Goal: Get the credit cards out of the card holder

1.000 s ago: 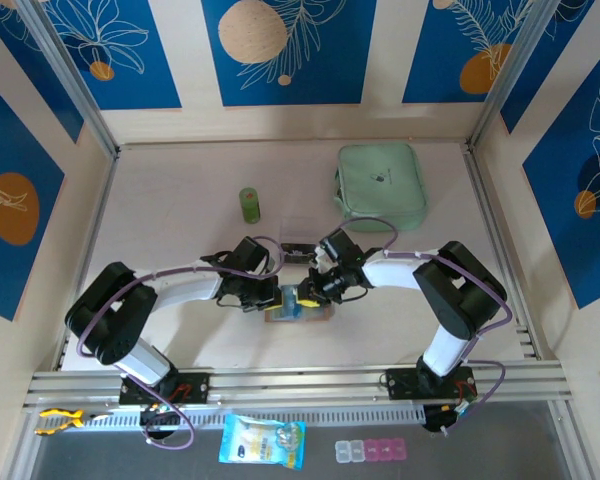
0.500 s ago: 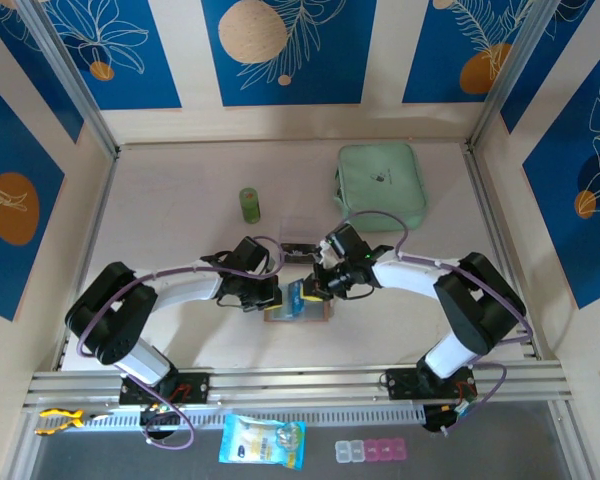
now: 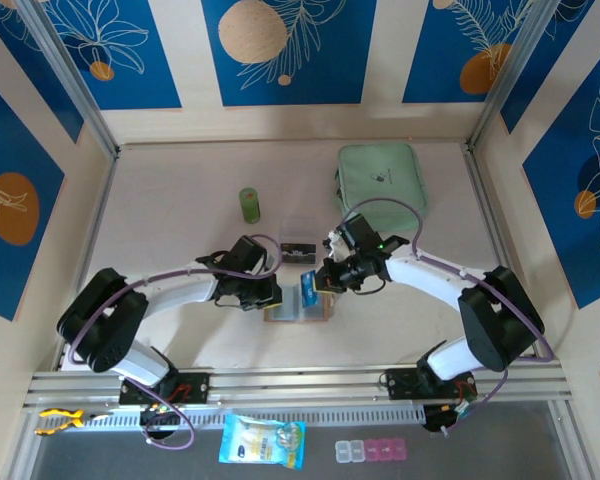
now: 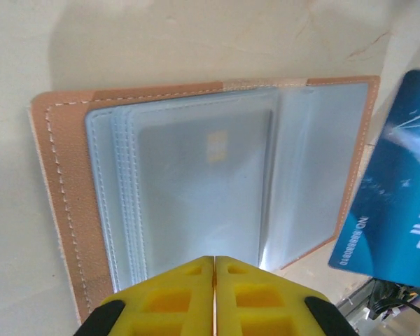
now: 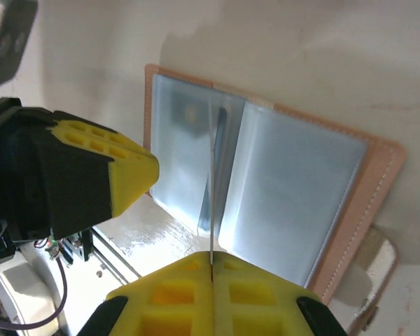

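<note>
The card holder (image 3: 298, 313) lies open on the table, tan outside with grey-blue clear pockets (image 4: 196, 189). One of the credit cards, pale with a gold chip (image 4: 217, 143), sits inside a pocket. My right gripper (image 3: 323, 282) is shut on a dark blue credit card (image 3: 307, 290), held on edge just above the holder's fold; in the right wrist view that card (image 5: 212, 189) is edge-on between the shut gripper (image 5: 212, 257). My left gripper (image 4: 215, 260) is shut with nothing between its fingers, tips low over the holder's near edge. The blue card (image 4: 399, 203) hangs to its right.
A mint-green zip pouch (image 3: 380, 185) lies at the back right. A green cylinder (image 3: 249, 205) stands at the back left. A small clear tray (image 3: 298, 240) sits just behind the holder. A snack packet (image 3: 263, 440) and pill boxes (image 3: 370, 451) lie beyond the front rail.
The right gripper has drawn the blue card up and to the right, out of the holder. The left gripper has stayed at the holder's left side.
</note>
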